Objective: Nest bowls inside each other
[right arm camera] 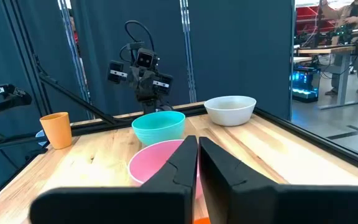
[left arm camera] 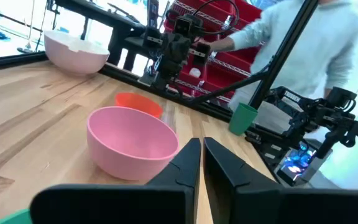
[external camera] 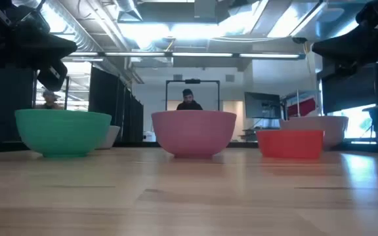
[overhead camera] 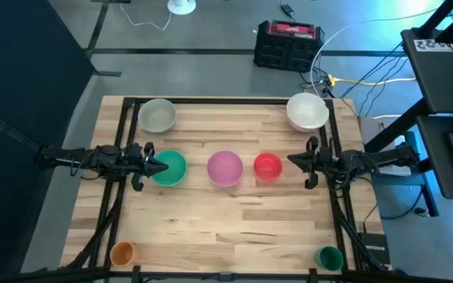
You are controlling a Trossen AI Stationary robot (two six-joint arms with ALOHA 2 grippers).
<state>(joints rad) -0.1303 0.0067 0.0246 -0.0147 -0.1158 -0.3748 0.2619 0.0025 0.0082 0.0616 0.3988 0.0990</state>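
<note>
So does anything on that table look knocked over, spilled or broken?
Nothing stands out. The green bowl, pink bowl and red bowl sit upright in a row, with the grey bowl and white bowl upright at the far corners. No bowl is nested yet, and no spill shows.

wood table (overhead camera: 234, 220), 5 bowls (overhead camera: 225, 167), 2 cups (overhead camera: 122, 253)

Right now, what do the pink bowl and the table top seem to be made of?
The pink bowl looks like plastic: one even colour, a thin smooth rim, a soft matte sheen. The table top looks like wood, likely butcher block: pale glued strips with visible grain, lightly glossy in the low view.
</note>
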